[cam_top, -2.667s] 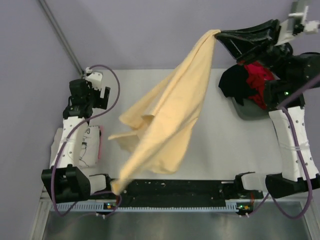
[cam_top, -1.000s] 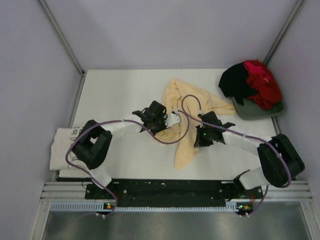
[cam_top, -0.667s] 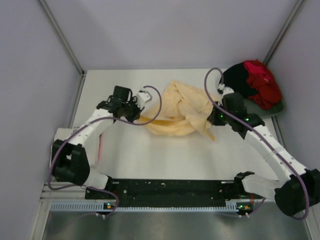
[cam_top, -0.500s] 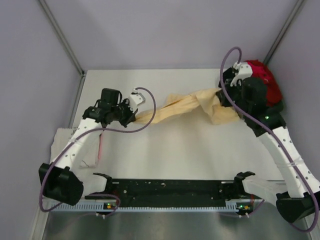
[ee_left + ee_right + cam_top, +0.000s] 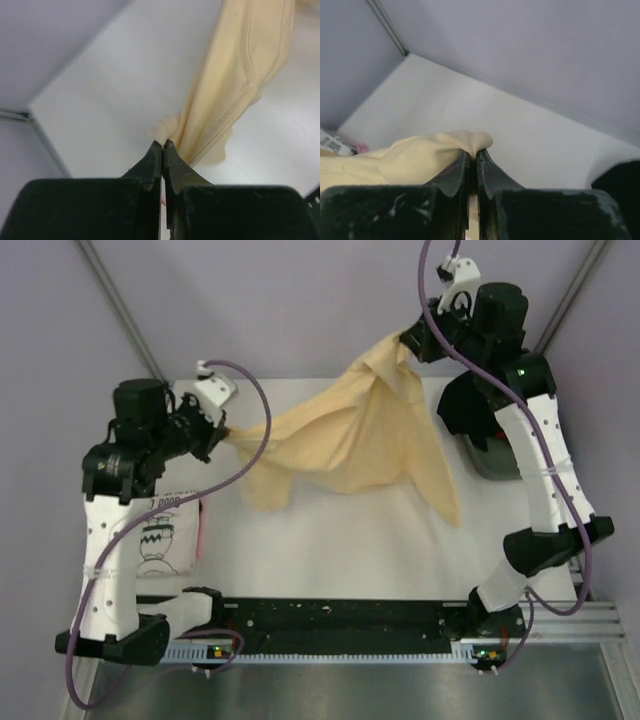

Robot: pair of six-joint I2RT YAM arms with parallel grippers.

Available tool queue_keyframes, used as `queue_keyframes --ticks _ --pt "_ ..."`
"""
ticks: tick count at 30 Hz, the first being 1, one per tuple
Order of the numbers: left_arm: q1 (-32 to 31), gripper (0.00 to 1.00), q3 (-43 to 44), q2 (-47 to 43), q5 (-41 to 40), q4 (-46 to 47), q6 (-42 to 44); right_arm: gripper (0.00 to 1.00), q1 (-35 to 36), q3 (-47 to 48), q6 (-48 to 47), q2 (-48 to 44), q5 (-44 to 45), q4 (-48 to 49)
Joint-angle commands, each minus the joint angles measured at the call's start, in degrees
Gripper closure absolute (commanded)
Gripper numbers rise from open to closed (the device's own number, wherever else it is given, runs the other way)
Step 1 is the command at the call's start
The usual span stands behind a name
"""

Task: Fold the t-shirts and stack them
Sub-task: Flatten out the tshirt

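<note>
The pale yellow t-shirt (image 5: 345, 440) hangs stretched in the air between both arms above the white table (image 5: 330, 550). My left gripper (image 5: 228, 432) is shut on its left corner, a pinch of yellow cloth (image 5: 167, 129) bulging past the tips (image 5: 163, 143). High at the back, my right gripper (image 5: 407, 337) is shut on the other corner, cloth (image 5: 465, 141) folded over its tips (image 5: 474, 151). A white printed t-shirt (image 5: 160, 540) lies folded at the left edge. The black t-shirt (image 5: 468, 410) lies at the back right, partly behind the right arm. The red one is hidden.
A grey dish (image 5: 500, 462) under the black cloth sits at the table's right edge. Metal frame posts (image 5: 120, 310) rise at the back corners. The black base rail (image 5: 340, 618) runs along the near edge.
Both arms have lifted and drawn apart, raising the yellow shirt off the table and spreading it; the right gripper rose to the back, the left moved left and up.
</note>
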Motion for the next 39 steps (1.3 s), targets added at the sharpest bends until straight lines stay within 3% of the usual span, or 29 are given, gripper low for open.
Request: queue_keyframes --ticks 1,4,8,13,15,22,25,28,29,30,33,34,37,39 --pt "3.03 1.00 20.43 1.03 -13.28 4.91 -7.29 1.00 1.73 26.20 5.90 9.81 -13.62 6.87" --pt "4.09 1.00 32.75 3.67 -17.60 6.23 -10.37 1.00 2.00 32.14 12.40 13.61 -19.97 12.57" --pt "4.09 1.00 38.94 4.91 -12.01 2.99 -10.64 1.00 1.83 21.98 11.20 10.03 -19.46 19.61" --pt "3.66 1.00 21.84 1.57 17.39 -1.32 -5.11 1.00 0.16 7.73 7.24 7.20 -19.62 21.21" --pt "0.77 1.00 13.92 0.51 25.34 -1.76 -3.35 1.00 -1.42 3.51 7.15 7.73 -19.28 21.12" --pt "-25.13 1.00 -4.73 3.75 19.32 0.41 2.28 1.00 -5.29 -6.96 1.44 13.26 -14.37 17.78" --pt "-37.79 0.81 -10.88 6.04 12.82 6.48 2.37 1.00 -7.57 -9.87 0.91 15.90 -9.97 16.64" --pt "-47.65 0.46 -12.05 9.64 11.84 7.90 4.73 1.00 -10.47 -9.88 1.26 19.06 -4.79 15.94" --pt "-49.67 0.41 -11.26 10.96 10.36 7.99 5.26 1.00 -11.09 -9.09 1.00 20.37 -2.60 15.58" --pt "-49.78 0.36 -10.47 11.67 9.56 7.90 5.36 0.92 -11.44 -7.86 0.74 21.60 -0.14 14.89" --pt "-47.69 0.32 -7.21 13.34 -0.62 7.55 3.86 0.47 -12.67 0.46 0.99 28.36 6.19 8.93" --pt "-46.02 0.30 -7.30 13.17 -4.13 8.16 3.43 0.39 -13.11 4.24 1.17 31.17 8.04 4.99" --pt "-34.37 0.27 -8.96 12.11 -5.31 9.39 5.35 0.36 -14.52 15.24 2.40 36.29 11.30 -6.09" --pt "-25.48 0.25 -11.15 11.68 -6.52 10.09 9.37 0.36 -14.52 14.58 2.66 34.29 11.57 -8.84"
